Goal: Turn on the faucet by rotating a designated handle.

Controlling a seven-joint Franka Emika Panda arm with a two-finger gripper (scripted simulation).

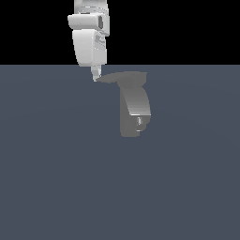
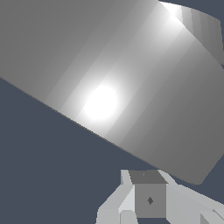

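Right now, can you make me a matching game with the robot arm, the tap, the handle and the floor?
Things:
1. arm
2. tap
3. handle
4. floor

Clues:
A. dark blue-grey, flat all around
B. white, reaching down from above
C. flat grey lever sticking out at the top
D. grey block with a shiny curved front and a small hole

Pairs: 1-B, 2-D, 3-C, 4-A

No readable text, labels, brands, numbers or signs anywhere
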